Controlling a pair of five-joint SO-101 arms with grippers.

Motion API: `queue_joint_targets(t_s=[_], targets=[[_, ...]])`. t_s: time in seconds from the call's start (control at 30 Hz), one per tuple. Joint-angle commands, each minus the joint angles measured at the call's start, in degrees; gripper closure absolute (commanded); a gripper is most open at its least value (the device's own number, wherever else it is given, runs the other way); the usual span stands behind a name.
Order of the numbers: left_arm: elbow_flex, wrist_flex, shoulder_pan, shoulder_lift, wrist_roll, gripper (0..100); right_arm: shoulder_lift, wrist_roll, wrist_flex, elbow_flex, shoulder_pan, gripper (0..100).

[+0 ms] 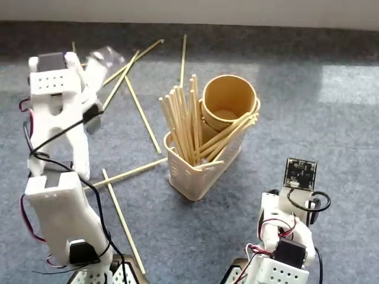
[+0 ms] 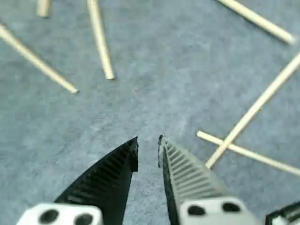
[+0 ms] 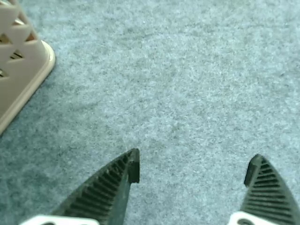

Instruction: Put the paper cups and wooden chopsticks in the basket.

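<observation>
A beige plastic basket [image 1: 198, 174] stands mid-table with stacked paper cups [image 1: 228, 100] and a bundle of wooden chopsticks [image 1: 183, 121] in it. Several loose chopsticks lie on the grey carpet to its left, one [image 1: 142, 115] near the basket and one [image 1: 121, 222] towards the front. My left gripper [image 1: 102, 59] hangs over bare carpet between the loose sticks at the middle left. In the left wrist view it [image 2: 148, 143] is open by a narrow gap, holding nothing, with chopsticks [image 2: 101, 40] [image 2: 255, 108] ahead. My right gripper [image 3: 192, 168] is wide open over bare carpet, beside the basket's corner [image 3: 23, 70].
The right arm [image 1: 290, 231] sits at the front right, with open carpet around and behind it. More chopsticks [image 1: 183, 56] lie at the back near the carpet's far edge. The left arm's body [image 1: 59, 148] stretches along the left side.
</observation>
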Motion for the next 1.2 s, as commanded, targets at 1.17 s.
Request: queue_joint_targets(t_s=[1.17], targets=[[54.2,-70.51,5.49,-14.99,-18.29,81,-0.48,0.7,-1.1,5.32,-2.42,65.2]])
